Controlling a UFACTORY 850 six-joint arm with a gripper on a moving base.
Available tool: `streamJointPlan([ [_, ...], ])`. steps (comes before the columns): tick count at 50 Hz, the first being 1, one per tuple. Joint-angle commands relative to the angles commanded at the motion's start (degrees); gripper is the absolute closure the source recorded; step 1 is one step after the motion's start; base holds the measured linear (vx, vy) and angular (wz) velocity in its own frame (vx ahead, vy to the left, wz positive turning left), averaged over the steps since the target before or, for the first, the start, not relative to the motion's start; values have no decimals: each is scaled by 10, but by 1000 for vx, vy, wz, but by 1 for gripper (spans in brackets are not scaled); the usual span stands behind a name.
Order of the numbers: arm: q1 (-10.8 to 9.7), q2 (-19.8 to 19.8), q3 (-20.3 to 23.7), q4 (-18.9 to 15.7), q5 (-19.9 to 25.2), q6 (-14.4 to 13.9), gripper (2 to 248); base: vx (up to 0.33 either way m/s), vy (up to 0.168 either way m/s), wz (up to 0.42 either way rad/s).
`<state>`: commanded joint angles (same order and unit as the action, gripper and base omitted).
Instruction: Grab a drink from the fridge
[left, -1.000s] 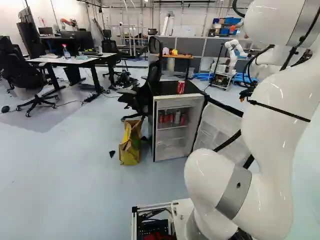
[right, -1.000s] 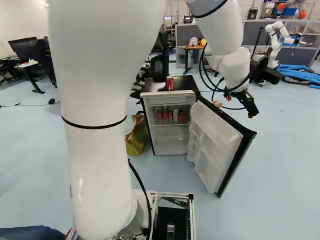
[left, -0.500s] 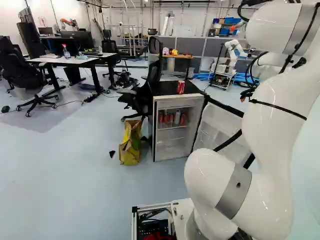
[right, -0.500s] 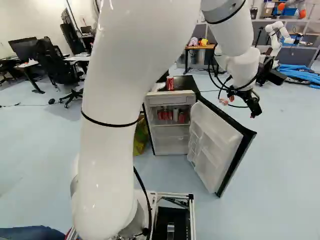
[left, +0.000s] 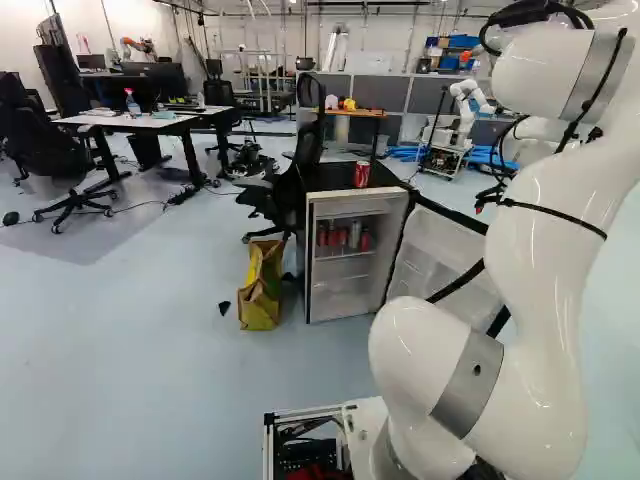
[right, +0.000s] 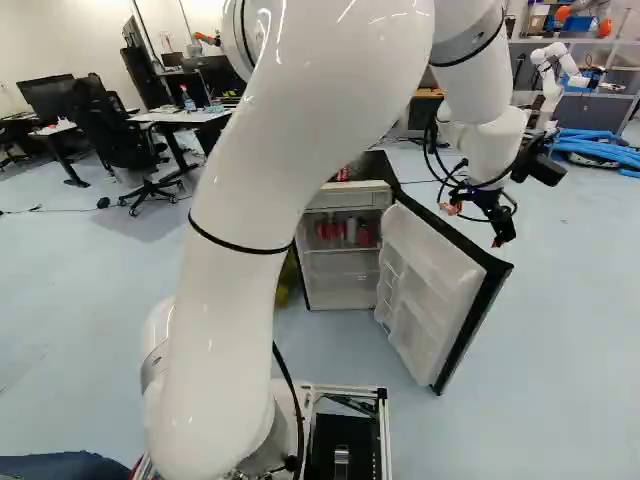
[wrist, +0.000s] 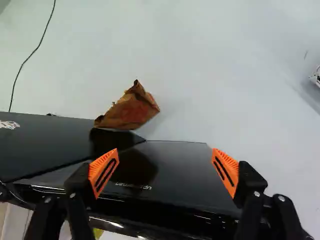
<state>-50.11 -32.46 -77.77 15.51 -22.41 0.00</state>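
Cans of drink stood in one row on an upper shelf of the fridge in the left base view, seemingly four red and one silver, though their edges ran together. One more red can stood upright on top of the fridge, near the front edge. The single door was swung wide, leaving the front opening uncovered. One yellow-and-brown bag stood on the floor just beside the fridge, and a broad stretch of floor ran between the fridge and the moving base. In the right base view the one arm crossed the near side of the fridge and partly covered the can on top. The door slanted outward, its black outer edge well apart from the cabinet, and the gripper hung past the door's upper edge, with floor beyond it in the view. Other robots stood in the background. In the wrist view the two jaws were wide apart, gripping nothing, their two orange pads over a glossy black panel. Past the panel's far edge showed one piece of crumpled brown paper and pale floor.
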Motion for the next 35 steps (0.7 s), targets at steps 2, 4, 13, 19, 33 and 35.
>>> streamJointPlan([
  [2, 0, -2, 0, 0, -5, 0, 3, 0, 0, 0],
  [4, 0, -2, 0, 0, -11, 0, 3, 0, 0, 0],
  [13, 0, -2, 0, 0, -24, 0, 3, 0, 0, 0],
  [19, 0, -2, 0, 0, -24, 0, 3, 0, 0, 0],
  [33, 0, -2, 0, 0, -24, 0, 3, 0, 0, 0],
  [35, 0, -1, 0, 0, -24, 0, 3, 0, 0, 0],
])
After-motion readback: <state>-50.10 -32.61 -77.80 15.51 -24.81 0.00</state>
